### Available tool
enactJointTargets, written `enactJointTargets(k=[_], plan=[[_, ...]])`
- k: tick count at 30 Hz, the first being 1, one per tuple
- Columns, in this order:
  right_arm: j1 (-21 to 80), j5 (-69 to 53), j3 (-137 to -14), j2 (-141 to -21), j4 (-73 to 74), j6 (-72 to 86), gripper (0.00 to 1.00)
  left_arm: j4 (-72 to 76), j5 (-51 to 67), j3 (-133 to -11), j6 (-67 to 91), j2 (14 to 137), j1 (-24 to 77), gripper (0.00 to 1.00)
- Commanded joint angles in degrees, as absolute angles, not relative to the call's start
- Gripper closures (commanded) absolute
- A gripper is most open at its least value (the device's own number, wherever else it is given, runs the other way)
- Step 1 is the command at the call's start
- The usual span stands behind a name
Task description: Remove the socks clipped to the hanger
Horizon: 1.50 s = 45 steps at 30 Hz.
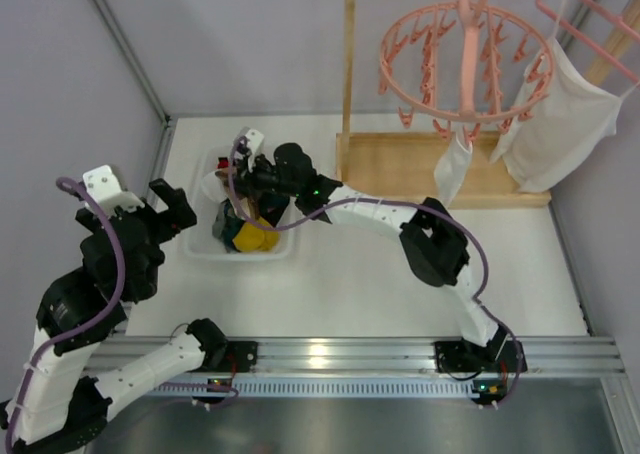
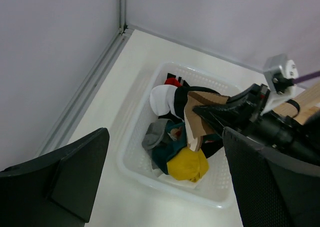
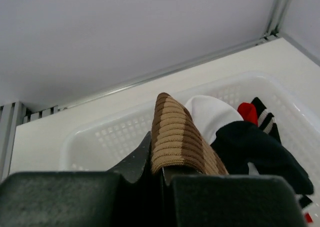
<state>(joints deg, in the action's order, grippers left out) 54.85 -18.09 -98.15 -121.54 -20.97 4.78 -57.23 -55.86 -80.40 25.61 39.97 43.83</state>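
The round pink hanger [image 1: 465, 59] hangs from the wooden rail at the top right, with one white sock [image 1: 452, 169] clipped under it. My right gripper [image 1: 240, 199] [image 3: 162, 172] is shut on a brown striped sock [image 3: 175, 137] [image 2: 197, 122] over the white basket [image 1: 205, 244]. In the basket lie a yellow sock [image 2: 187, 164], a teal one [image 2: 167, 149], a white one [image 2: 162, 99] and a black one [image 3: 250, 147]. My left gripper [image 1: 150, 209] [image 2: 162, 187] stands open beside the basket's left side, with nothing between its fingers.
A large white garment [image 1: 555, 114] hangs on a plain pink hanger at the far right. The wooden stand's base [image 1: 400, 164] lies to the right of the basket. Grey walls close in the table at left and back.
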Motion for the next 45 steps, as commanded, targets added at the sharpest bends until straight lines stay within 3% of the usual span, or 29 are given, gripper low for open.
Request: enactJointTargets(k=[1,10,17,21,28,31,32,39,45], plan=[[53.88,-21.53,-112.27,-132.93,-11.09,4.22,1.00,-58.62,-60.11,-77.09,25.92,38.33,43.59,0.02],[53.61,-21.89,-122.35,-146.42,-6.24,13.18,1.00,-53.00,-60.83,-63.73,31.55,32.87,44.74,0.02],[53.17,-20.57,-119.71,-144.15,-8.43,16.96,0.85,-53.00,-60.03,-62.05,31.99,32.35,44.74,0.02],[53.09,-20.30,-116.12,-139.41,-10.01,17.75,0.60,-53.00,-60.03,-61.70,32.43,31.55,44.65,0.02],[53.17,-18.12,-107.33,-126.50,-10.98,16.44,0.32,-53.00,-60.56,-61.44,32.87,29.89,44.56,0.02],[53.09,-16.62,-101.97,-120.62,-10.99,14.95,0.12,-53.00,-60.47,-61.44,33.05,29.71,44.56,0.02],[53.09,-15.74,-99.26,-119.28,-10.81,14.59,0.01,-52.91,-60.47,-61.44,32.96,29.88,44.47,0.02],[52.56,-9.42,-79.30,-98.84,-12.74,12.39,0.01,-52.65,-58.63,-62.14,33.57,31.20,44.03,0.02],[52.30,4.20,-58.74,-78.07,-12.04,11.95,0.01,-47.29,-48.01,-60.82,29.10,32.86,40.96,0.02]])
